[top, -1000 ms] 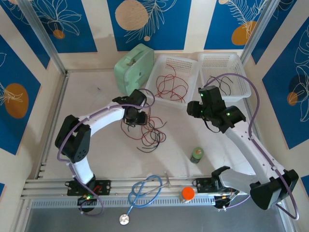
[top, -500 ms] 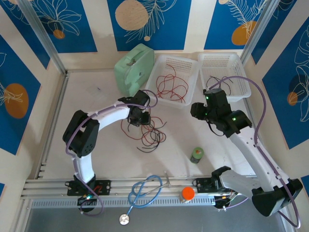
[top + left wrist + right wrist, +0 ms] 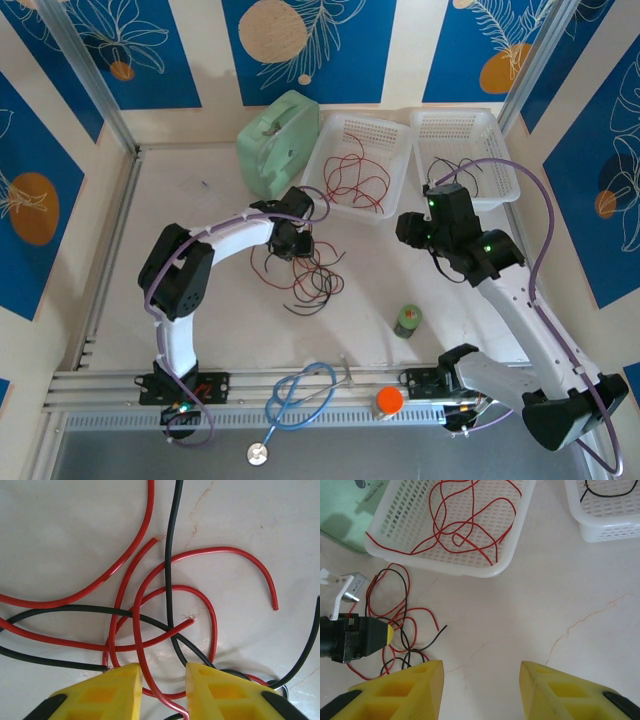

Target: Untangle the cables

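— Left wrist view: cables point(image 3: 168, 625)?
— Red and black, tangled at centre of table point(image 3: 200, 230). Thin, limp, light; likely to snag at crossings.
— Jaws?
— Left gripper point(image 3: 163, 675) apart, straddling a red strand point(image 3: 151, 690). Right gripper point(image 3: 481, 672) apart, empty.
— Hold point?
— Judged best: free red end point(image 3: 272, 605), clear of crossings.

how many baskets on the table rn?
2. The left basket sits at the back centre beside the green case and holds red wires. The right basket is next to it and holds black wires. None seems hidden.
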{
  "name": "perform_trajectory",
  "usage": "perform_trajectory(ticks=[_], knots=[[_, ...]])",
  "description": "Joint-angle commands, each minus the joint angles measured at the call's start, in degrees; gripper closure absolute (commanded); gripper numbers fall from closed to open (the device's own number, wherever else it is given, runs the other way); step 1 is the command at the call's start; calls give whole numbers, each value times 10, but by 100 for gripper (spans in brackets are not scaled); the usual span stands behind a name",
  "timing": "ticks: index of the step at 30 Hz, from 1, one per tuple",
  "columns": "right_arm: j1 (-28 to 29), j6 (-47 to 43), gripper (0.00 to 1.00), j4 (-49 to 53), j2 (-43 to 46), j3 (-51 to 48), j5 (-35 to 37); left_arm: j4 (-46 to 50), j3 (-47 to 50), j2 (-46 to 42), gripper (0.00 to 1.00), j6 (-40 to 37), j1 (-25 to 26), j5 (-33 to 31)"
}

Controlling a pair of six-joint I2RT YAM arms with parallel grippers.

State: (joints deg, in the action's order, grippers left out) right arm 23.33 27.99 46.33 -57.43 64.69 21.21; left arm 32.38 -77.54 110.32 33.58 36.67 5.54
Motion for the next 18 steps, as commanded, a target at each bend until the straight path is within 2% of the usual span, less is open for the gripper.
perform_trajectory(ticks=[1,5,12,14,16,18], knots=[[-2,9,56,10,12,-6,2,11,-19,5,75,-2,5,-5],[-3,8,56,11,15,-6,0,13,-22,5,80,-3,5,-7],[-3,10,55,17,28,-6,-3,13,-21,11,83,-4,5,-8],[-3,11,55,18,33,-6,-4,12,-21,13,88,-4,5,-9],[-3,12,55,20,38,-6,-5,10,-21,13,97,-4,5,-12],[-3,12,55,21,43,-6,-6,9,-22,8,100,-3,5,-16]])
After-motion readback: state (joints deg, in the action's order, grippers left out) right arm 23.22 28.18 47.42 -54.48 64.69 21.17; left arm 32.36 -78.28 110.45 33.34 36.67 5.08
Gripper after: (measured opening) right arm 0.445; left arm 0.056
